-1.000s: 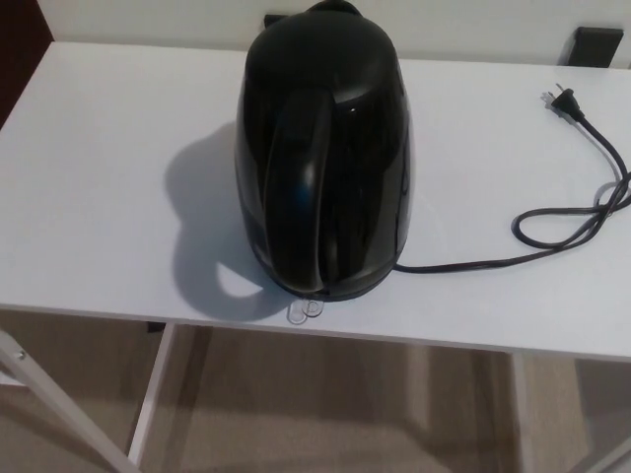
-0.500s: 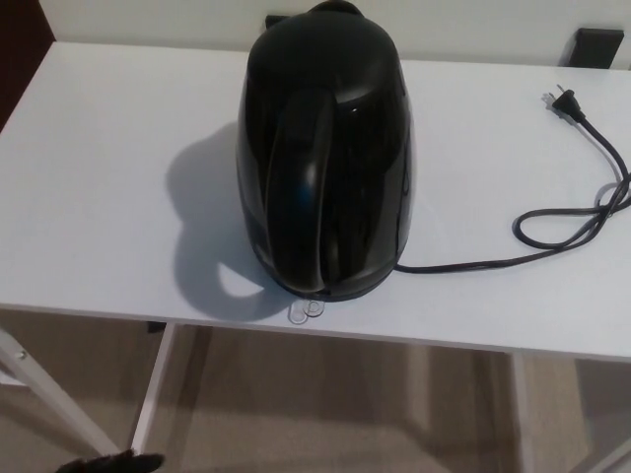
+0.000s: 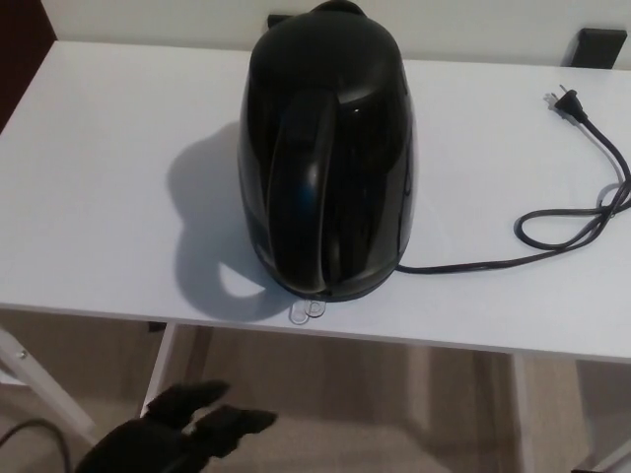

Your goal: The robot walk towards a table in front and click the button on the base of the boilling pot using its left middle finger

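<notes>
The black kettle (image 3: 325,158) stands on the white table (image 3: 99,177), close to its near edge, handle toward the camera. At the foot of its base a small clear button (image 3: 307,310) juts out over the table's edge. The left hand (image 3: 173,434) is below and to the left of the button, well apart from it, under the table's edge, empty with fingers spread. A black cord (image 3: 552,222) runs right from the base to a plug (image 3: 564,101).
</notes>
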Controlling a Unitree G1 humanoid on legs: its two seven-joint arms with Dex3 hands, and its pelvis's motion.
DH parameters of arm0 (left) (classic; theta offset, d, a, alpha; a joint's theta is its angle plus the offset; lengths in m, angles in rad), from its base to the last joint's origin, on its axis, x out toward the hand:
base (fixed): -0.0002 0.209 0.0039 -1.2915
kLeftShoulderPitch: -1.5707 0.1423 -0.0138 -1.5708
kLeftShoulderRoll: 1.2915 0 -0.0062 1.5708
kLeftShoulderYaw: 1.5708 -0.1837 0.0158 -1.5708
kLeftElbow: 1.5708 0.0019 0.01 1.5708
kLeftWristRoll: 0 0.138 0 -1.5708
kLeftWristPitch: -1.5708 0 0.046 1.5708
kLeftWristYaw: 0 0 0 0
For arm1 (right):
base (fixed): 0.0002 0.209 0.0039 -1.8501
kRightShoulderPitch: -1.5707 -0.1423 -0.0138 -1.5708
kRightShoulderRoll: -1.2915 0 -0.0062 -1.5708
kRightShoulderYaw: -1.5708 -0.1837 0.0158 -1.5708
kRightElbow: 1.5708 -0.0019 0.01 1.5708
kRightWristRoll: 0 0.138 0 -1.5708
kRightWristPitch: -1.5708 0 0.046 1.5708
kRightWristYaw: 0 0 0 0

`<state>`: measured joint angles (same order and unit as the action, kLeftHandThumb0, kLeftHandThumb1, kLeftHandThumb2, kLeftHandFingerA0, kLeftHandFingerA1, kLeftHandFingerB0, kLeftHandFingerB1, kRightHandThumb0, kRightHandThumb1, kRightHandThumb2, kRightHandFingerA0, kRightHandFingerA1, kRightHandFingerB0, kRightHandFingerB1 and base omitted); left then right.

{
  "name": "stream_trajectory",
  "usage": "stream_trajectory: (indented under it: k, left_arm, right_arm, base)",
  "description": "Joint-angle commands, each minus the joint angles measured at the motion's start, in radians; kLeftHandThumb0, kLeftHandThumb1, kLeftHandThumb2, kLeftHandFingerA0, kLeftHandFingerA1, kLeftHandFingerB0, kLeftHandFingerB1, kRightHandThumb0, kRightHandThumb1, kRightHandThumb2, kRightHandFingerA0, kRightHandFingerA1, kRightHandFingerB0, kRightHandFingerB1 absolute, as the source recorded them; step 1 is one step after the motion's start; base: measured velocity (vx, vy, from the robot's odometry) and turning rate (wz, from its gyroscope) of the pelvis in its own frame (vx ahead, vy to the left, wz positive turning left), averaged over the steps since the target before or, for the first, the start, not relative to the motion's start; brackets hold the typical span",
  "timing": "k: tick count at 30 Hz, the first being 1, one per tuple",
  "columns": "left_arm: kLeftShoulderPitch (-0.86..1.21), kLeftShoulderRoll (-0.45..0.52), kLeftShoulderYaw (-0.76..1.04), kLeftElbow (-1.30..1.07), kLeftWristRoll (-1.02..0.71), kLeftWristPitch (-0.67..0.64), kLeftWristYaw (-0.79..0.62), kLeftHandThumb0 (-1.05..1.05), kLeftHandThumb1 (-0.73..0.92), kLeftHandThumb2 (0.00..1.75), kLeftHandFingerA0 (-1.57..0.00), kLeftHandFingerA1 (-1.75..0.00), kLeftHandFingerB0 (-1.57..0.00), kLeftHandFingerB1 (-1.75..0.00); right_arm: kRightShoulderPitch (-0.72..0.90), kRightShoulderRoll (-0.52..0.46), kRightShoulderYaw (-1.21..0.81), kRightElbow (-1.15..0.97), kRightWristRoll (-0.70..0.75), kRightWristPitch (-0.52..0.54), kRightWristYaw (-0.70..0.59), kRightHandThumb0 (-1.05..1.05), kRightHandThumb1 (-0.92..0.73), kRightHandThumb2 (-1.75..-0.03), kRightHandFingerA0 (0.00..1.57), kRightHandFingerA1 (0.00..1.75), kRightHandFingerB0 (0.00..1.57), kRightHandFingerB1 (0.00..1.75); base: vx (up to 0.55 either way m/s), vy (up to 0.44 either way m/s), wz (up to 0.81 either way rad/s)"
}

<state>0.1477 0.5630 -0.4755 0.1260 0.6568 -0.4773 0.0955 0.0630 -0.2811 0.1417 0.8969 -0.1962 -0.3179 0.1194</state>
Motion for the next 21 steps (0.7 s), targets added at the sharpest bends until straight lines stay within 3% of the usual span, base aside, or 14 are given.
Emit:
stream_trajectory:
  k: [1,2,3,4,5,7,11,12,14,15,18,19,20,21]
  left_arm:
    - [-0.148,0.148,-0.119,-0.269,0.507,-0.17,0.095,-0.47,0.73,0.63,-0.1,-0.24,-0.1,-0.24]
    - [-0.163,0.15,-0.124,-0.281,0.512,-0.166,0.073,-0.47,0.73,0.63,-0.1,-0.24,-0.1,-0.24]
    - [-0.174,0.15,-0.13,-0.287,0.507,-0.174,0.071,-0.28,0.65,1.12,0.0,-0.49,0.0,-0.48]
    - [-0.179,0.15,-0.136,-0.291,0.51,-0.174,0.074,-0.28,0.66,1.12,0.0,-0.49,0.0,-0.48]
    - [-0.197,0.15,-0.142,-0.291,0.51,-0.175,0.069,-0.55,0.76,0.8,-0.06,-0.29,-0.06,-0.3]
    - [-0.232,0.143,-0.159,-0.292,0.519,-0.172,0.06,-0.48,0.78,0.66,-0.09,-0.21,-0.09,-0.22]
    - [-0.249,0.15,-0.182,-0.298,0.542,-0.158,0.07,-0.51,0.79,0.67,-0.08,-0.21,-0.08,-0.2]
    - [-0.254,0.145,-0.19,-0.295,0.542,-0.159,0.081,-0.53,0.74,0.81,-0.06,-0.32,-0.07,-0.29]
    - [-0.262,0.138,-0.204,-0.292,0.543,-0.158,0.1,-0.53,0.74,0.81,-0.06,-0.32,-0.07,-0.29]
    - [-0.266,0.137,-0.204,-0.298,0.532,-0.159,0.087,-0.46,0.79,0.65,-0.1,-0.24,-0.1,-0.23]
    - [-0.27,0.14,-0.211,-0.301,0.531,-0.154,0.087,-0.46,0.79,0.65,-0.1,-0.24,-0.1,-0.23]
    - [-0.271,0.141,-0.212,-0.301,0.532,-0.153,0.089,-0.45,0.78,0.66,-0.1,-0.23,-0.1,-0.22]
    - [-0.275,0.139,-0.213,-0.296,0.537,-0.148,0.107,-0.27,0.68,1.13,0.0,-0.48,0.0,-0.48]
    - [-0.279,0.136,-0.212,-0.289,0.543,-0.143,0.129,-0.27,0.68,1.13,0.0,-0.48,0.0,-0.48]
  right_arm:
    - [-0.039,-0.026,-0.033,-0.014,0.029,0.058,0.036,-0.34,-0.55,-0.56,0.62,0.44,0.57,0.44]
    - [-0.045,-0.025,-0.035,-0.015,0.032,0.064,0.038,-0.34,-0.55,-0.56,0.62,0.44,0.57,0.44]
    - [-0.047,-0.027,-0.031,-0.011,0.024,0.061,0.031,-0.35,-0.55,-0.56,0.62,0.43,0.58,0.44]
    - [-0.046,-0.026,-0.031,-0.013,0.025,0.06,0.031,-0.36,-0.55,-0.56,0.62,0.44,0.59,0.45]
    - [-0.054,-0.025,-0.033,-0.013,0.028,0.062,0.034,-0.36,-0.55,-0.56,0.62,0.44,0.59,0.45]
    - [-0.066,-0.028,-0.033,-0.014,0.028,0.065,0.041,-0.38,-0.55,-0.56,0.61,0.44,0.6,0.45]
    - [-0.064,-0.028,-0.033,-0.015,0.029,0.058,0.039,-0.38,-0.54,-0.56,0.63,0.45,0.59,0.45]
    - [-0.062,-0.03,-0.034,-0.008,0.03,0.042,0.04,-0.39,-0.55,-0.55,0.64,0.46,0.57,0.45]
    - [-0.058,-0.032,-0.035,0.001,0.031,0.018,0.041,-0.39,-0.55,-0.55,0.64,0.46,0.57,0.45]
    - [-0.062,-0.033,-0.038,0.004,0.036,0.021,0.049,-0.38,-0.56,-0.56,0.64,0.46,0.57,0.45]
    - [-0.064,-0.032,-0.041,0.006,0.038,0.022,0.054,-0.38,-0.56,-0.56,0.64,0.46,0.57,0.45]
    - [-0.064,-0.032,-0.041,0.006,0.037,0.022,0.054,-0.39,-0.56,-0.56,0.64,0.46,0.57,0.44]
    - [-0.067,-0.034,-0.039,0.009,0.032,0.026,0.054,-0.39,-0.55,-0.55,0.64,0.44,0.58,0.43]
    - [-0.072,-0.036,-0.036,0.013,0.025,0.031,0.054,-0.39,-0.55,-0.55,0.64,0.44,0.58,0.43]
  base:
    - [0.0,0.0,0.0]
    - [0.0,0.0,0.0]
    - [0.0,0.0,0.0]
    - [0.0,0.0,0.0]
    - [0.0,0.0,0.0]
    - [0.0,0.0,0.0]
    - [0.0,0.0,0.0]
    - [0.0,0.0,0.0]
    - [0.0,0.0,0.0]
    - [0.0,0.0,0.0]
    - [0.0,0.0,0.0]
    - [0.0,0.0,0.0]
    - [0.0,0.0,0.0]
    - [0.0,0.0,0.0]
